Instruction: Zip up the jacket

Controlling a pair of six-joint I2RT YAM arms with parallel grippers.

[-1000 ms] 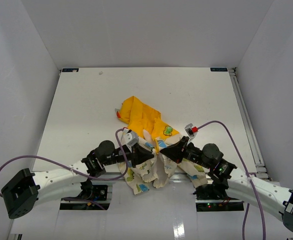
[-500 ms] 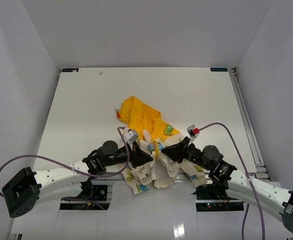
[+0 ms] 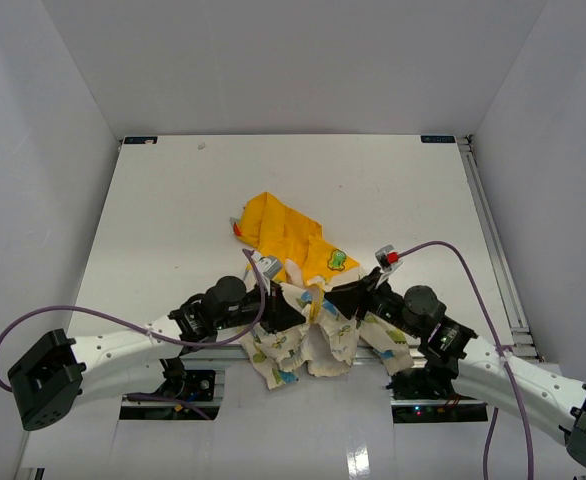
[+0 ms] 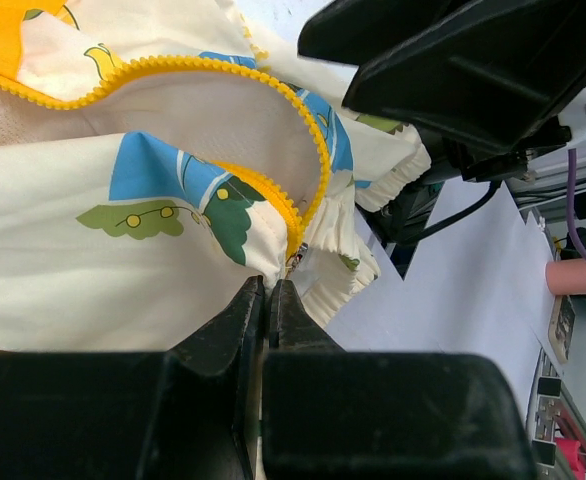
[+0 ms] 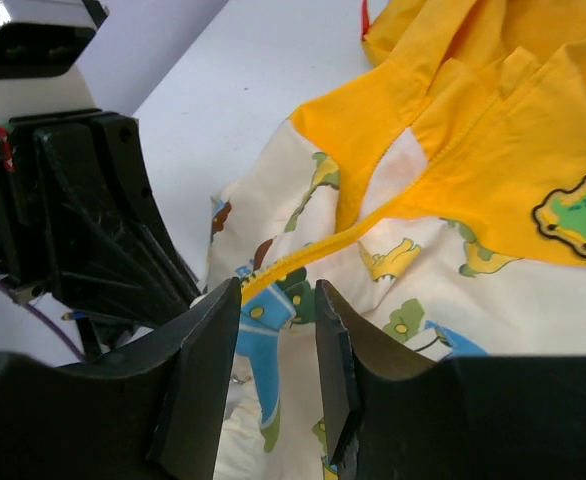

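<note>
The jacket (image 3: pixel 285 238) lies crumpled at the table's near edge, its yellow hood away from me and its cream printed body between the arms. My left gripper (image 3: pixel 293 314) is shut on the jacket's lower edge (image 4: pixel 291 258), where the yellow zipper strip (image 4: pixel 233 72) ends. My right gripper (image 3: pixel 333 300) sits close to the left one. Its jaws (image 5: pixel 278 300) are open over the cream fabric, and the other zipper strip (image 5: pixel 303 255) crosses just past the fingertips. The zipper is open along its length.
The table's near edge (image 3: pixel 303 385) runs right under the jacket's hem. Purple cables (image 3: pixel 443 250) loop from both wrists. A metal rail (image 3: pixel 493 240) lines the table's right side, and white walls close the table in.
My right gripper has opened and drawn slightly away from the left one at the jacket's lower front. The cream flaps between them have barely shifted. The hood has barely shifted.
</note>
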